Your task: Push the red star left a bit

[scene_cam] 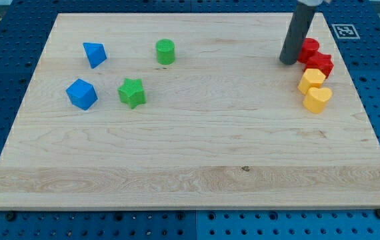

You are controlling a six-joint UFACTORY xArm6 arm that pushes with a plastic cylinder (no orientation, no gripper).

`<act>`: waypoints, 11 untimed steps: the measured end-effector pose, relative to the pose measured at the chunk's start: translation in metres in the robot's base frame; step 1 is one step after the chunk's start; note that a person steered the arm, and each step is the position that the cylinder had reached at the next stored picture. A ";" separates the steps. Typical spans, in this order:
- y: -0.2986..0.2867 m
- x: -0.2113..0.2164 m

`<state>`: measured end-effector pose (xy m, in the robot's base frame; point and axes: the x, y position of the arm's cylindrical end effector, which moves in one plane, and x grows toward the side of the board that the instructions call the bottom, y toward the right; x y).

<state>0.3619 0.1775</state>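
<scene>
The red star (321, 65) lies near the board's right edge in the upper part of the view. A red round block (309, 48) touches it from the upper left. My tip (288, 62) rests on the board just left of the red round block and a little to the upper left of the red star, not touching the star. Two yellow blocks sit right below the star: a yellow block (311, 80) against it, and a yellow heart (318, 99) below that.
On the wooden board (190, 153), at the view's left, are a blue triangular block (95, 54), a blue block (82, 94), a green star (132, 93) and a green cylinder (165, 51). A marker tag (344, 31) sits off the board's top right corner.
</scene>
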 end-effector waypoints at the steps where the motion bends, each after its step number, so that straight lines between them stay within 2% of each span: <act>1: -0.019 0.056; 3: -0.029 0.229; 4: -0.009 0.257; 5: 0.076 0.227; 7: 0.130 0.051; 8: 0.135 -0.020; 11: 0.120 -0.015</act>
<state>0.3471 0.2979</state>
